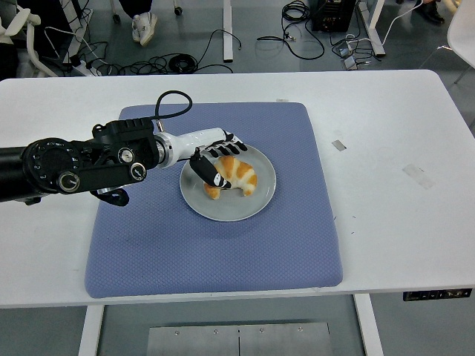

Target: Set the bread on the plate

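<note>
A golden croissant-shaped bread (237, 178) lies on the round grey plate (256, 204) in the middle of the blue mat (223, 245). My left hand (215, 162) reaches in from the left over the plate's left rim. Its fingers (225, 147) arch over the bread's upper left side and the thumb presses the bread's left end, but the hand is opening to let go of the bread. The bread's underside rests on the plate. The right arm is out of the picture.
The blue mat covers the middle of the white table (393, 222). Bits of tape (338, 145) lie on the table to the right of the mat. Cables and chair legs are on the floor beyond the far edge.
</note>
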